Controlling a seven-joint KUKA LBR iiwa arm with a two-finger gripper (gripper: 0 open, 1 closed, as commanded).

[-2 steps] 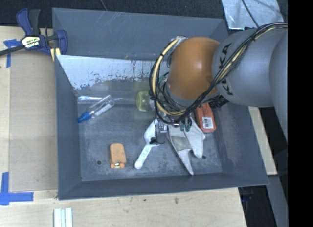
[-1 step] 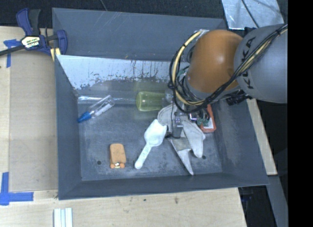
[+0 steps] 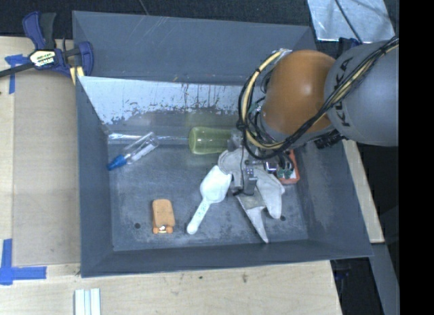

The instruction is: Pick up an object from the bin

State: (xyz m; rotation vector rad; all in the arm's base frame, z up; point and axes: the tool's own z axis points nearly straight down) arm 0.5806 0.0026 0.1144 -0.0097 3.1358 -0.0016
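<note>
My gripper hangs low in the right half of the bin, under the arm's orange dome. It is over the upper end of a pale grey, pointed, crumpled-looking thing that runs toward the front wall. A white scoop lies just left of the gripper, its bowl near the gripper and its handle pointing to the front left. A yellow-green translucent cup lies on its side behind the gripper. A small orange and green thing lies to its right, partly hidden by the arm.
A clear tube with a blue tip lies at the back left. A small tan block sits near the front wall, left of the scoop's handle. The arm and its cables cover the bin's back right corner.
</note>
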